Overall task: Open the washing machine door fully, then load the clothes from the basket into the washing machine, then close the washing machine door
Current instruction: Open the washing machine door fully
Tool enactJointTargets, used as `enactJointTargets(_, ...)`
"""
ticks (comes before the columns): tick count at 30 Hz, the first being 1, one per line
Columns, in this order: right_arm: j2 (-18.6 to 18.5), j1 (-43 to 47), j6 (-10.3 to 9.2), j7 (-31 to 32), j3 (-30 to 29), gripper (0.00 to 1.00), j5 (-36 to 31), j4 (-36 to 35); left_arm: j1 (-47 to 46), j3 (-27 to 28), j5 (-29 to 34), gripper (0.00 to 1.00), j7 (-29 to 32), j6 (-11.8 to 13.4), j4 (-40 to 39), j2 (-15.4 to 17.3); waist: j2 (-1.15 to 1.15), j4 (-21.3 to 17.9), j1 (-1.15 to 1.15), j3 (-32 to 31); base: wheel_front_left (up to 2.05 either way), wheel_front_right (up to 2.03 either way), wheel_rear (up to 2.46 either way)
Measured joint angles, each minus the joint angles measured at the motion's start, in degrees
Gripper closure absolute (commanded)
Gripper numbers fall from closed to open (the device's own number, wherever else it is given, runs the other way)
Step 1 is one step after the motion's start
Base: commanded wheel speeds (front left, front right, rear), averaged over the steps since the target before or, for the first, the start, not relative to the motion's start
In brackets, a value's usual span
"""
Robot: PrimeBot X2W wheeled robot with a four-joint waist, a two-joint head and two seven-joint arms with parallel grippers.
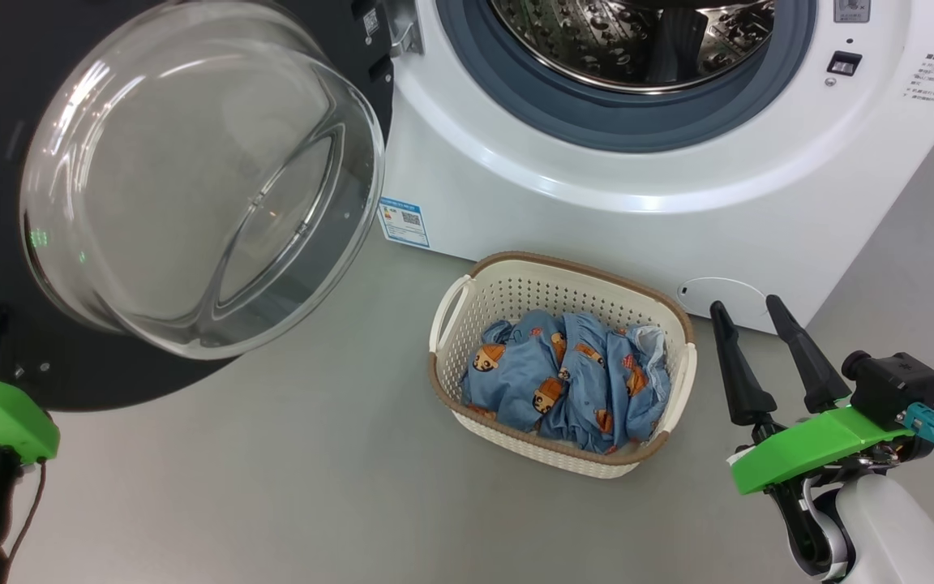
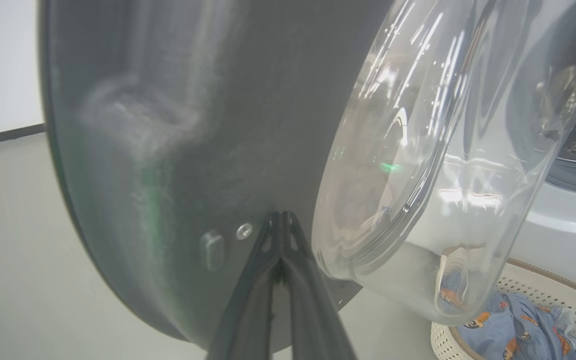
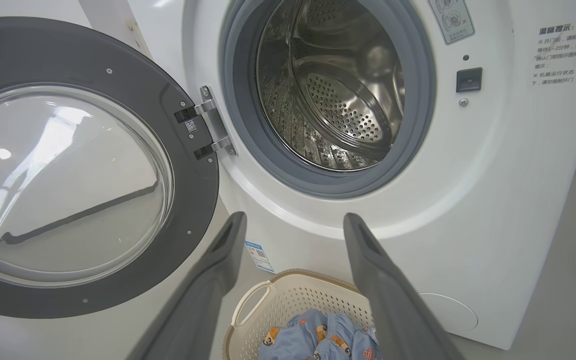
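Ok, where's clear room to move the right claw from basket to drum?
Bare floor lies between door and basket, and in front of the basket. The drum mouth is unblocked. Tight: basket's back rim sits close to the washer.

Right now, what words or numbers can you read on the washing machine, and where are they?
"温馨提示:" is the heading of the printed notice on the washing machine front, upper right.
"1-2分钟" is inside that notice; its other small lines are too blurred to read surely.
Blue label, low on the front: a QR code, print too small to read.
Grey sticker, top of the front: little pictures, unreadable.
Hinge sticker on the washing machine door: a code only.
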Motion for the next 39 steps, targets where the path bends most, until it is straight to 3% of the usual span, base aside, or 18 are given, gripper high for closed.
enactJointTargets(11,0.1,0.4,0.00,0.0,0.1,0.00,0.0,0.1,0.3,-1.5,-0.5,1.00,-2.6,-0.5,0.7,-0.5,0.00,-0.3,0.00,-1.6,0.00,0.00,0.00)
enactJointTargets(12,0.1,0.4,0.00,0.0,0.1,0.00,0.0,0.1,0.5,-1.6,-0.5,0.86,-2.9,-0.5,0.5,-0.6,0.00,-0.4,0.00,-1.8,0.00,0.00,0.00)
enactJointTargets(14,0.1,0.4,0.00,0.0,0.1,0.00,0.0,0.1,1.1,-1.8,-0.7,0.48,-3.3,-0.5,-0.5,-0.8,0.00,-0.5,0.00,-2.1,0.00,0.00,0.00)
enactJointTargets(15,0.1,0.4,0.00,0.0,0.1,0.00,0.0,0.1,1.7,-1.8,-1.0,0.18,-3.6,-0.5,-1.1,-0.9,0.00,-0.6,0.00,-2.3,0.00,0.00,0.00)
enactJointTargets(16,0.1,0.5,0.00,0.0,0.2,0.00,0.0,0.1,2.4,-1.8,-1.2,0.00,-3.9,-0.5,-1.7,-1.1,0.00,-0.7,0.00,-2.4,0.00,0.00,0.00)
enactJointTargets(23,0.0,0.6,0.00,0.0,0.9,0.00,-0.3,0.0,9.2,-1.8,-1.6,0.00,-5.0,0.5,-10.2,-2.8,0.00,-2.2,0.00,-3.4,0.00,0.00,0.00)
enactJointTargets(39,-0.1,1.8,0.00,0.0,1.8,0.00,-1.0,-1.8,22.8,-2.2,-1.7,0.00,-4.9,7.9,-34.4,-5.5,0.00,-7.7,0.00,-4.9,0.00,0.00,0.00)
